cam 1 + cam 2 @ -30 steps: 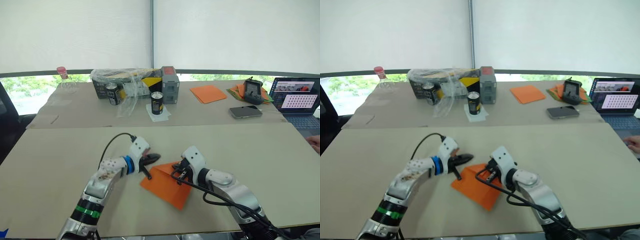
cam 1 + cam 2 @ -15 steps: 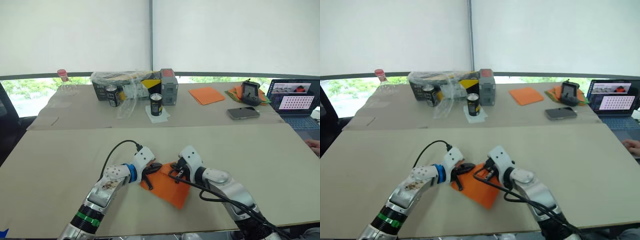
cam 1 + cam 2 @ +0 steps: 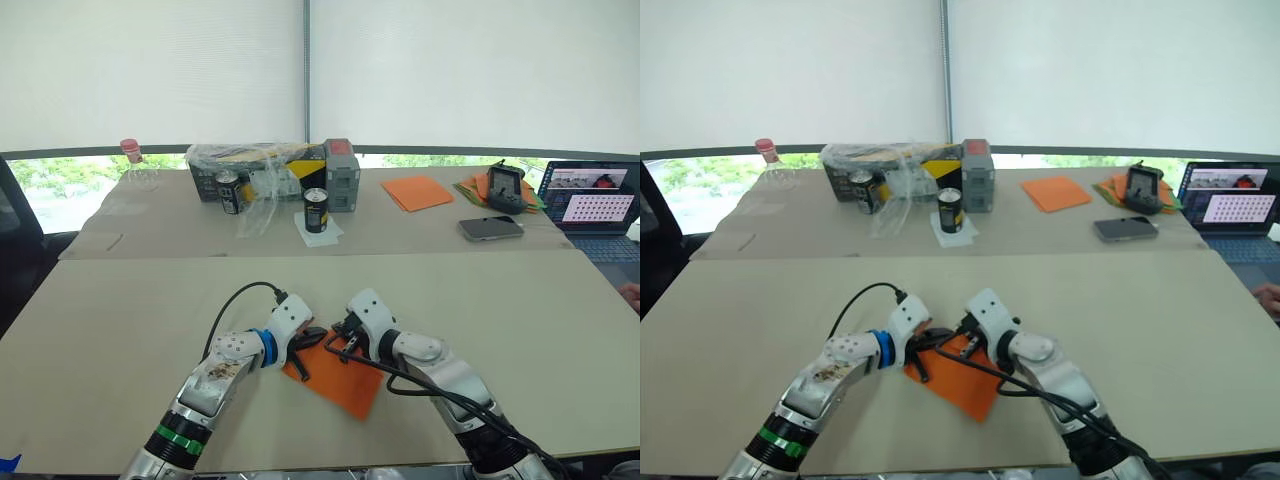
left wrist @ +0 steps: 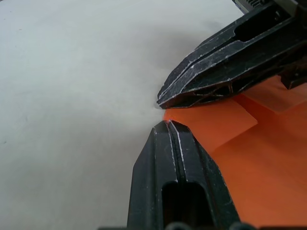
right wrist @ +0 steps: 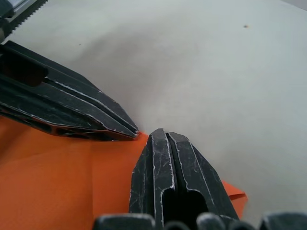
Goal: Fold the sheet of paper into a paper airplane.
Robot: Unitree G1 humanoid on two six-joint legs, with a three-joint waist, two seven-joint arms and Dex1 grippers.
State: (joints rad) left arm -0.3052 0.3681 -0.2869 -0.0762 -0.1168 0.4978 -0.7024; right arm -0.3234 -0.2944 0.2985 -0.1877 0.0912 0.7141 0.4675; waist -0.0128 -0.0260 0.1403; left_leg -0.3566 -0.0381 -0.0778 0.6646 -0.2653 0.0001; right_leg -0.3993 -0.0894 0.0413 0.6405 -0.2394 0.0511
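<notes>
The sheet of paper, bright orange and folded into a flat, roughly triangular shape, lies on the near part of the pale worktop, between the two arms. Its far corner sits where the two pincers meet. The left pincer rests on that corner with its two black fingers slightly open; in the left wrist view the paper's edge lies between their tips. The right pincer comes in from the other side, its fingers also slightly open, and its tip lies on the paper just beside the left one, the two nearly touching.

Farther back on the worktop stand a dark can on a white square, a second can, and a box wrapped in clear plastic. To the right lie a paler orange sheet, a phone and an open laptop.
</notes>
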